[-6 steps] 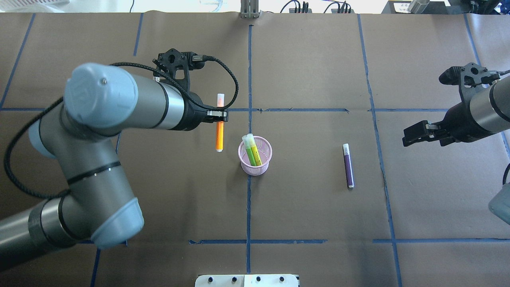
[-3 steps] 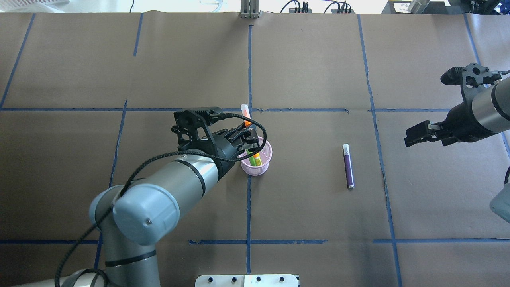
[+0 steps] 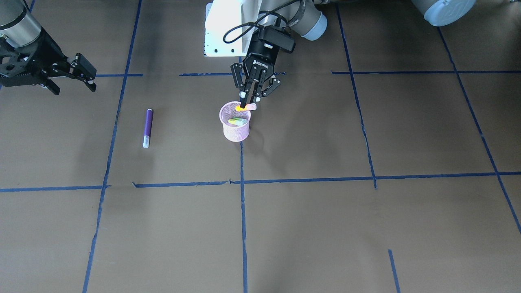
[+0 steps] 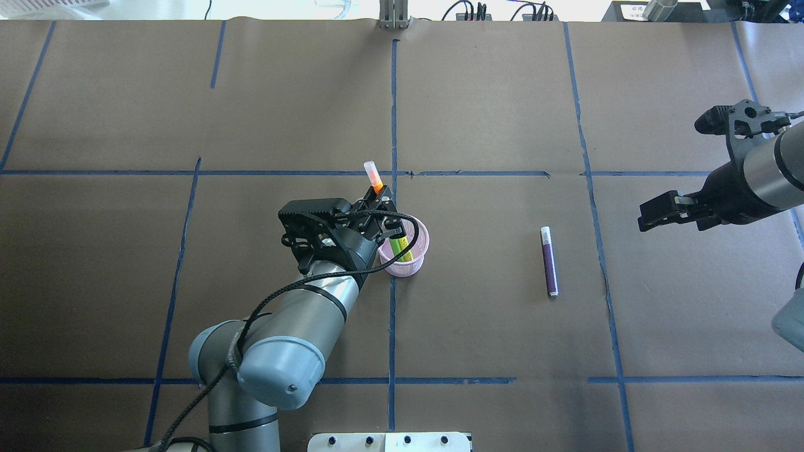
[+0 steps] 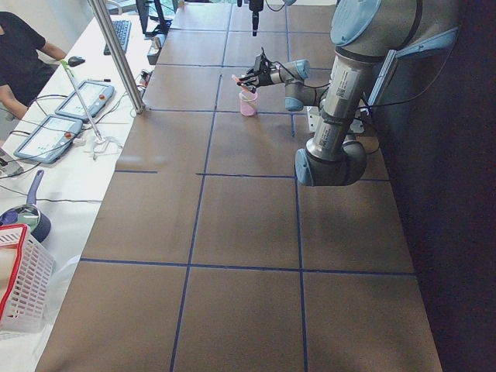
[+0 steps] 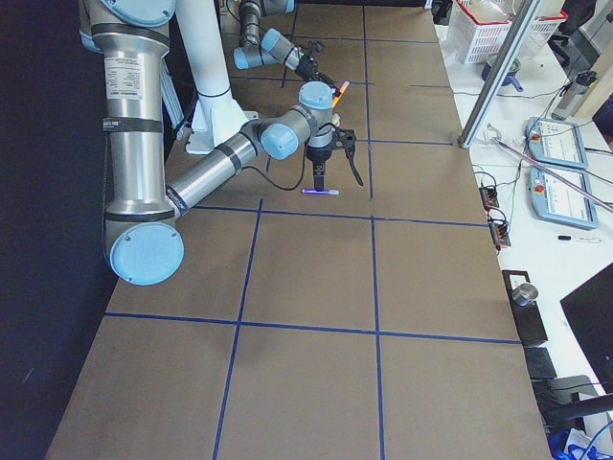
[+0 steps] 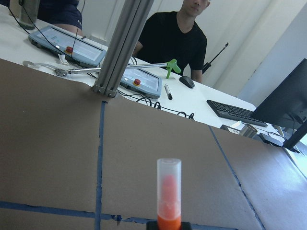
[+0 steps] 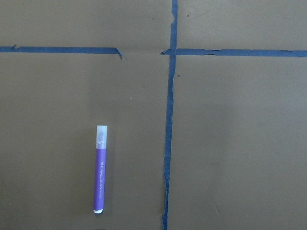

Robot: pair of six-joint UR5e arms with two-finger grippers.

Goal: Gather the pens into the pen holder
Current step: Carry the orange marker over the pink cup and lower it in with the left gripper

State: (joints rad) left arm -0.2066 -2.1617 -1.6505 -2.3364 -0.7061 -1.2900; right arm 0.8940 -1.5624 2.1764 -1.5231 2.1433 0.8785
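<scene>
1. "ROBOTIQ" is printed on the body of the left gripper (image 3: 249, 99). The print on the barrel of the purple pen (image 8: 100, 175) is too small to read.
2. The left gripper is pinching the orange pen (image 4: 377, 184) on its barrel. The pale cap end tilts up and away past the fingertips, and the lower end is hidden behind the fingers.
3. The pen holder (image 4: 419, 258) stands right under those fingertips, on a blue tape line (image 4: 392, 326). A green pen (image 4: 399, 246) leans inside it.
4. The right gripper (image 4: 646, 216) hangs above the table (image 4: 502, 94) with its fingers spread, holding nothing. The purple pen lies flat between the two grippers, nearer the right one and touching neither.
5. Apart from the holder, the nearest thing to the left gripper is the purple pen, well apart from it. The table's edges lie well away from both grippers.
6. Count: one orange pen, one purple pen, one holder and two grippers. I cannot tell whether the green in the holder is one stick or two.
</scene>
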